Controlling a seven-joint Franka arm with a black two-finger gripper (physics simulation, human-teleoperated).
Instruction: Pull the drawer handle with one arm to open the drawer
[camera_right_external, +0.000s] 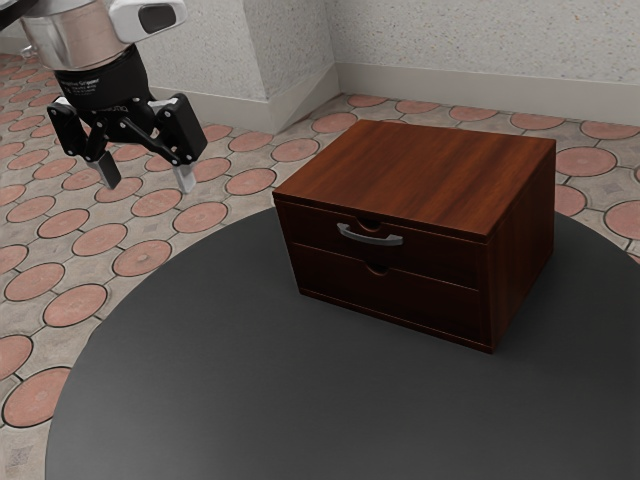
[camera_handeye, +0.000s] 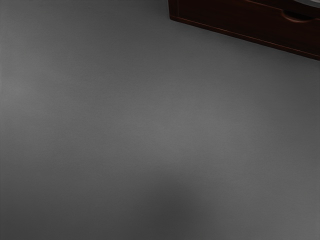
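Drawer handle (camera_right_external: 369, 237) faces the bare black tabletop (camera_right_external: 250, 380), leaving a clear approach for the gripper (camera_right_external: 147, 180), which hangs well apart, jaws wide and empty.

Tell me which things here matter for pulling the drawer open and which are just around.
For the job: gripper, open and apart from the wooden cabinet; silver handle; top drawer.
Just around: lower drawer; black table; tiled floor.

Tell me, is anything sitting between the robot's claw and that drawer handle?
Nothing; the exterior view shows just bare dark tabletop between the open gripper and the silver handle.
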